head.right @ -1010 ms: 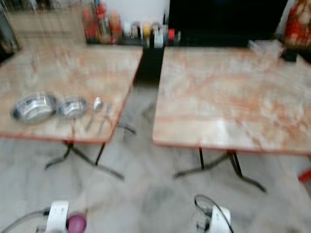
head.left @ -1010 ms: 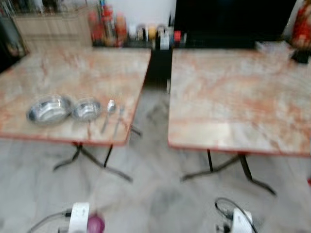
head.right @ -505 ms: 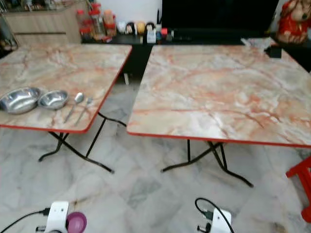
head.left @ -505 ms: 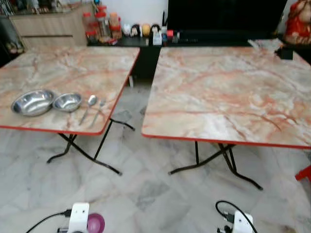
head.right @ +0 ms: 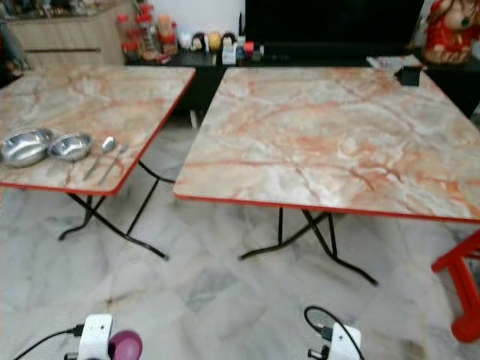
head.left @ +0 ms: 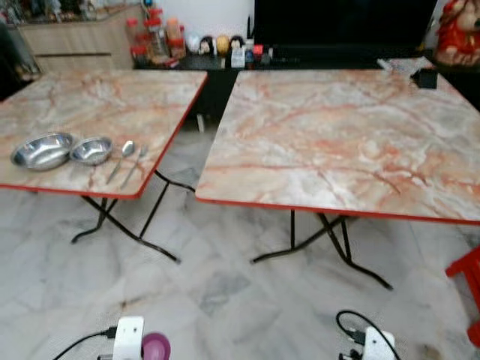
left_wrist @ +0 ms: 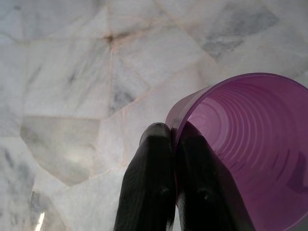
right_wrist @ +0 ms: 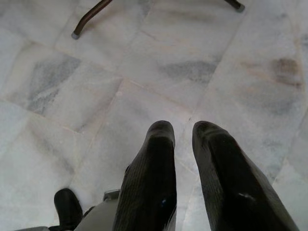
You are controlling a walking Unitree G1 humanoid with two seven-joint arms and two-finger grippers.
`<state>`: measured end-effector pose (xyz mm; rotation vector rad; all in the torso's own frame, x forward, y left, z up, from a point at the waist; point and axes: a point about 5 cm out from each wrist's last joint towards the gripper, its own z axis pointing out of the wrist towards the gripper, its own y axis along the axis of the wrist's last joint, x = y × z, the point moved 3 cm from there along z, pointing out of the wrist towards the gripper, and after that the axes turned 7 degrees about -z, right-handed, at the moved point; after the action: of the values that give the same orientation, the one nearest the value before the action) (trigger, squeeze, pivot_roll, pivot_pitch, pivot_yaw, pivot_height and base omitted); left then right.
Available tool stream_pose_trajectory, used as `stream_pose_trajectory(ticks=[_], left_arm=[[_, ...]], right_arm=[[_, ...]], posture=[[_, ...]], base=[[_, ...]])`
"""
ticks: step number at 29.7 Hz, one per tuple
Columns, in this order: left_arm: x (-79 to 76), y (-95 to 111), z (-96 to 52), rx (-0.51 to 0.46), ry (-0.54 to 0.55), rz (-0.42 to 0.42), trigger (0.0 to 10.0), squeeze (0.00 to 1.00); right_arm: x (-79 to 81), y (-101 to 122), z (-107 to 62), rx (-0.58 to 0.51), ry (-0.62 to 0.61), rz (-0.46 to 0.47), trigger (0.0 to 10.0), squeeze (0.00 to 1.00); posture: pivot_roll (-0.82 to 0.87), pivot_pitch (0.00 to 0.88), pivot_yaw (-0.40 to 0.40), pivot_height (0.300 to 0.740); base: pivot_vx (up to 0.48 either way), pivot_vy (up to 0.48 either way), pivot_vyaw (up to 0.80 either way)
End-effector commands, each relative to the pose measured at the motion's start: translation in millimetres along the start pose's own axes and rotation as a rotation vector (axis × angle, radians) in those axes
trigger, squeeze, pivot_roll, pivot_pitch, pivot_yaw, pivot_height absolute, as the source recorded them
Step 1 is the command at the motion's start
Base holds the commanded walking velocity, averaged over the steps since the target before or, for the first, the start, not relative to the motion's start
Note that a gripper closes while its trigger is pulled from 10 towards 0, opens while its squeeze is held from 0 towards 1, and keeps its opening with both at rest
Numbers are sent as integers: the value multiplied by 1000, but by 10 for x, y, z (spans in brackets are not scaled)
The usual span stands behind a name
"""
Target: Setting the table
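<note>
Two tabletops stand side by side on the marble floor (head.left: 225, 300); the left tabletop (head.left: 97, 105) carries, near its front edge, a large steel bowl (head.left: 43, 150), a small steel bowl (head.left: 91, 150) touching or just beside it, then a spoon (head.left: 122, 157) and a fork (head.left: 136, 160) lying parallel; the right tabletop (head.left: 337, 135) is bare apart from a small dark item at its far corner; left pincer (left_wrist: 174, 187) hangs low over the floor, fingers pinching the rim of a purple cup (left_wrist: 245, 144), one finger inside and one outside; right pincer (right_wrist: 185, 163) is slightly spread, holding nothing, pointing at the floor; judgement: setting partly done, bowls and cutlery placed, cup not yet delivered; remaining: carry the cup to the left tabletop and stand it upright beside the setting; robot stands well back from both tabletops.
</note>
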<state>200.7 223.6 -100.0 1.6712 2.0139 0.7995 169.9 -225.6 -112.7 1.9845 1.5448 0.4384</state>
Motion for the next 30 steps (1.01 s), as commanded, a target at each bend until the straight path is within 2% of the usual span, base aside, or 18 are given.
stream_pose_trajectory(ticks=[1,6,10,24,30], left_arm=[[76,-18,-8,5,15,-12,10000,0],[75,-21,-8,9,16,-10,10000,0],[55,-9,-2,9,11,-9,10000,0],[38,5,2,6,8,-15,10000,0],[23,-7,2,13,5,3,10000,0]], right_arm=[[66,29,6,-6,13,10,10000,0],[64,42,8,-13,10,37,10000,0],[57,57,11,-17,8,23,10000,0],[69,68,16,-15,10,18,10000,0],[69,58,15,-10,12,15,10000,0]], posture=[[-35,0,27,740],[-38,0,28,740],[-38,0,27,740],[-39,0,25,740],[-41,0,24,740]], base=[[0,0,0],[0,0,0],[0,0,-203],[255,0,0],[0,0,0]])
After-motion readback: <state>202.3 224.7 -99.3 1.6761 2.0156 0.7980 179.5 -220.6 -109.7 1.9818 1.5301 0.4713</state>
